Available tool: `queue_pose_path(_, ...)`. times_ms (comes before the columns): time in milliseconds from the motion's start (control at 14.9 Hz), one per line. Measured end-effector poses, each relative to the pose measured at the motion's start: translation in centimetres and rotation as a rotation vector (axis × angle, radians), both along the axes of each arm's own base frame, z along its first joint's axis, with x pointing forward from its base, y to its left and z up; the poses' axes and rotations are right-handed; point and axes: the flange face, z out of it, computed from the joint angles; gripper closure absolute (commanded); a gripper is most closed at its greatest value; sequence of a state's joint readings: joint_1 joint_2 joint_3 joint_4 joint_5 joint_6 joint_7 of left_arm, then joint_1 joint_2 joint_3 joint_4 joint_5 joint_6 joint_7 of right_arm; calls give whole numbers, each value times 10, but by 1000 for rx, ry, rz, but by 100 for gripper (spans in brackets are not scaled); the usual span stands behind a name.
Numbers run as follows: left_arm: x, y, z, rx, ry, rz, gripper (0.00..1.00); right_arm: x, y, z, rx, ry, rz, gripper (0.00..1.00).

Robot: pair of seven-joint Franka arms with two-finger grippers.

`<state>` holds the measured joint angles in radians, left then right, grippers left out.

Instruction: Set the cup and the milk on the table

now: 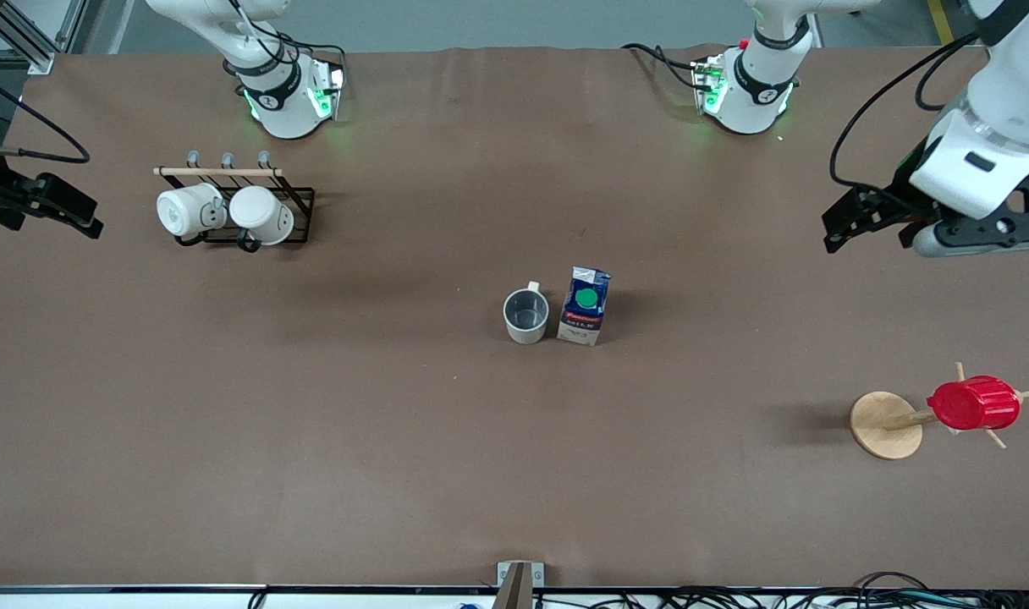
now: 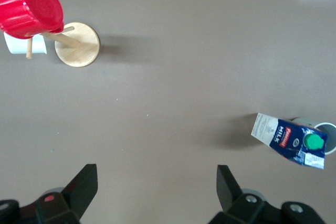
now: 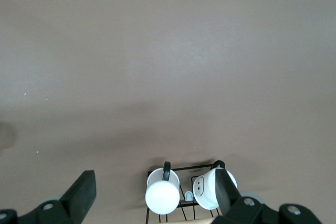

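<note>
The cream-beige cup (image 1: 526,316) stands upright on the brown table (image 1: 311,423) near its middle, grey inside showing. The milk carton (image 1: 584,306) with its green cap stands right beside it, toward the left arm's end. In the left wrist view the milk (image 2: 289,139) hides most of the cup (image 2: 328,128). My left gripper (image 1: 870,224) is open and empty over bare table at the left arm's end, also seen in its wrist view (image 2: 156,182). My right gripper (image 1: 36,203) is open and empty over the table's right arm's end (image 3: 155,187).
A black wire rack (image 1: 299,216) holding two white mugs (image 1: 189,210) (image 1: 262,215) stands toward the right arm's end. A red ribbed cup (image 1: 974,403) hangs on a wooden peg stand (image 1: 885,425) toward the left arm's end, nearer the front camera.
</note>
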<state>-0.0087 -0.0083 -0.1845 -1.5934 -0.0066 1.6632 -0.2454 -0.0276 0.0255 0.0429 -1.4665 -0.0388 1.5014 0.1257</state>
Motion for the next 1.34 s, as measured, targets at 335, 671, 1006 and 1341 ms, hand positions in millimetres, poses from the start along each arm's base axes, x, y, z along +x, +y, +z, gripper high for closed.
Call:
queue_pose_path(335, 2, 36, 9, -21, 14, -31, 1, -1, -2, -1, -1, 11, 60, 0)
queue_pose_path(671, 0, 30, 0, -17, 46, -70, 3, -3, -6, -2, 0, 33, 65, 0)
queue_pose_path(1006, -1, 29, -15, -1, 39, -74, 2, -3, -4, -2, 20, 30, 68, 0)
queue_pose_path(1341, -3, 22, -18, 0, 37, -82, 2, -3, -4, -2, 23, 29, 67, 0)
